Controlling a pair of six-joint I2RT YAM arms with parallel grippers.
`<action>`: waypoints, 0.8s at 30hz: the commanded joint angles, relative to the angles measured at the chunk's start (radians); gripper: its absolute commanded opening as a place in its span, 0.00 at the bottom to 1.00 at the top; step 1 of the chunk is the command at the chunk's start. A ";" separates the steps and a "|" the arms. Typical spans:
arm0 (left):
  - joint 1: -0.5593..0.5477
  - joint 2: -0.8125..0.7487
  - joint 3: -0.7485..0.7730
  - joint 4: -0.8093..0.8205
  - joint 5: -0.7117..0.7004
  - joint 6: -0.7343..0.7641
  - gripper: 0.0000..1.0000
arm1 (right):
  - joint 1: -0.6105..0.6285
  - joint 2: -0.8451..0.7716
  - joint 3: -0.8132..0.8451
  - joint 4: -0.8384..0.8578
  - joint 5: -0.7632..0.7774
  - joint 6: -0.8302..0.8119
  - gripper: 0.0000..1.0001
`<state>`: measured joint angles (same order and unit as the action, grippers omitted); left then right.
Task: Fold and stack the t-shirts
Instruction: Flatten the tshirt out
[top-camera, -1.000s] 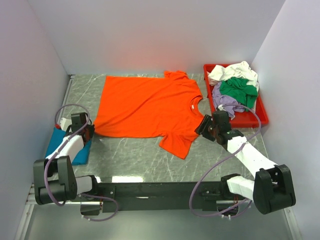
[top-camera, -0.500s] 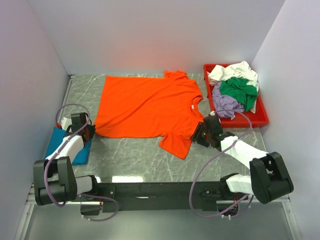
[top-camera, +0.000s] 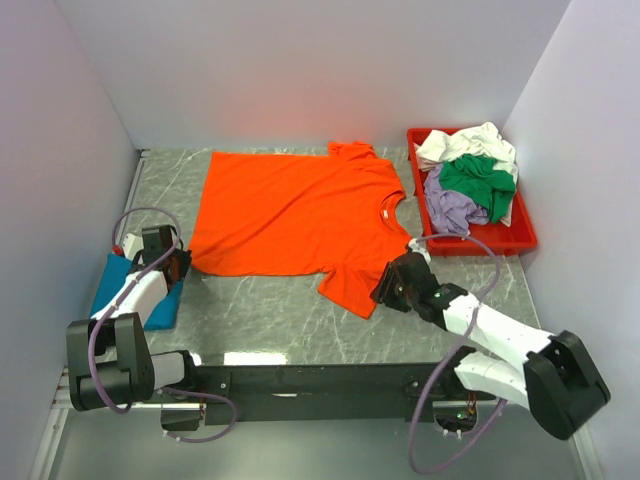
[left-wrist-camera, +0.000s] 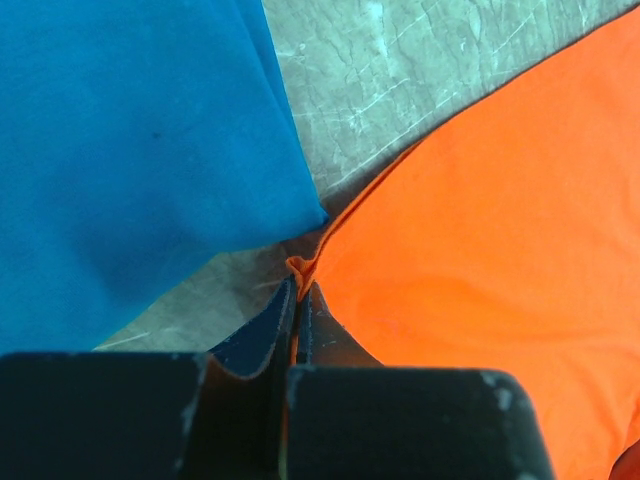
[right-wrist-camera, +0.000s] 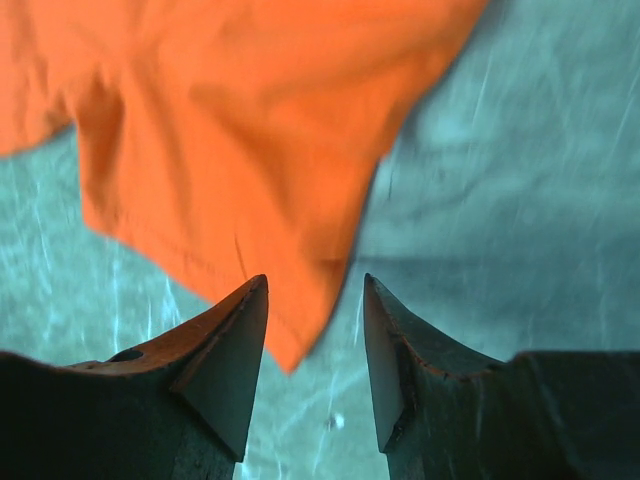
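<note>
The orange t-shirt (top-camera: 290, 210) lies spread flat on the table, collar toward the right. My left gripper (top-camera: 183, 263) is at its near left hem corner and is shut on a pinch of orange cloth (left-wrist-camera: 302, 262), seen at my fingertips in the left wrist view. A folded teal-blue t-shirt (top-camera: 112, 292) lies under my left arm and fills the left of that view (left-wrist-camera: 120, 150). My right gripper (top-camera: 381, 290) is low at the shirt's near sleeve (right-wrist-camera: 250, 120). It stands open, with the sleeve's corner between the fingers (right-wrist-camera: 220, 360) and nothing held.
At the back right stands a red tray (top-camera: 520, 240) holding crumpled white (top-camera: 465, 142), green (top-camera: 478, 180) and lavender (top-camera: 450, 208) t-shirts. Walls close in the table on the left, back and right. Bare marbled table (top-camera: 260, 315) shows in front of the orange shirt.
My right gripper has moved left and toward the near edge, from beside the collar down to the near sleeve's corner, its jaws narrowing a little. The left gripper has not moved.
</note>
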<state>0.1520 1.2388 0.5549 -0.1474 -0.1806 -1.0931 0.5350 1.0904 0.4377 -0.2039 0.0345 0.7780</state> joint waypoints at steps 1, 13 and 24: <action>0.003 -0.021 0.013 0.017 0.009 0.015 0.01 | 0.062 -0.088 -0.033 -0.060 0.050 0.078 0.50; 0.003 -0.030 0.000 0.029 0.024 0.009 0.01 | 0.230 -0.022 -0.059 -0.040 0.102 0.259 0.50; 0.003 -0.056 0.008 0.006 0.013 0.022 0.01 | 0.234 0.009 -0.041 -0.012 0.150 0.262 0.02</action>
<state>0.1520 1.2137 0.5549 -0.1413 -0.1692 -1.0924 0.7616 1.1057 0.3862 -0.2085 0.1379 1.0393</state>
